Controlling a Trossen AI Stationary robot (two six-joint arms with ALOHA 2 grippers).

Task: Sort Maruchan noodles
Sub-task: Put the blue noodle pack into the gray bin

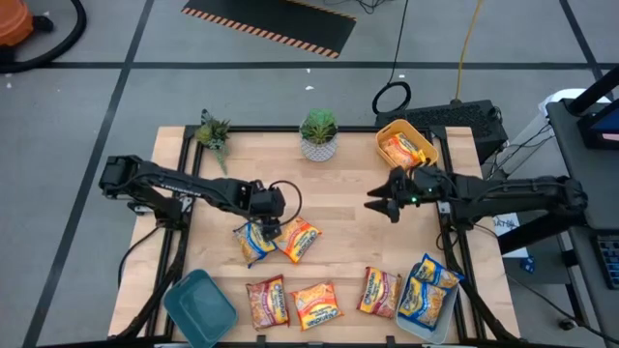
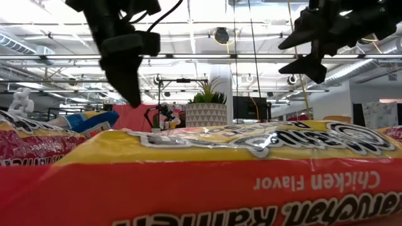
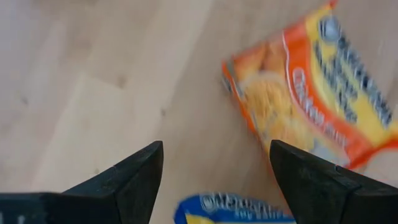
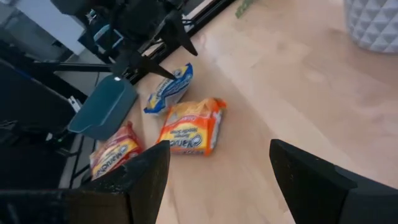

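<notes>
My left gripper (image 1: pixel 271 227) is open and empty, pointing down just above a blue-and-yellow packet (image 1: pixel 252 242) and an orange packet (image 1: pixel 299 239) that lie flat on the table; both show in the left wrist view (image 3: pixel 233 210) (image 3: pixel 317 93). My right gripper (image 1: pixel 375 204) is open and empty above the table's middle right, clear of all packets. Red and orange packets (image 1: pixel 267 302) (image 1: pixel 316 304) (image 1: pixel 380 291) lie flat along the near edge. One orange packet lies in the yellow bin (image 1: pixel 423 138), blue-and-yellow ones in the pale bin (image 1: pixel 440 319).
A teal bin (image 1: pixel 200 306) sits at the near left corner. One potted plant stands at the far edge, with a loose sprig lying to its left. Bare wood lies between the two grippers.
</notes>
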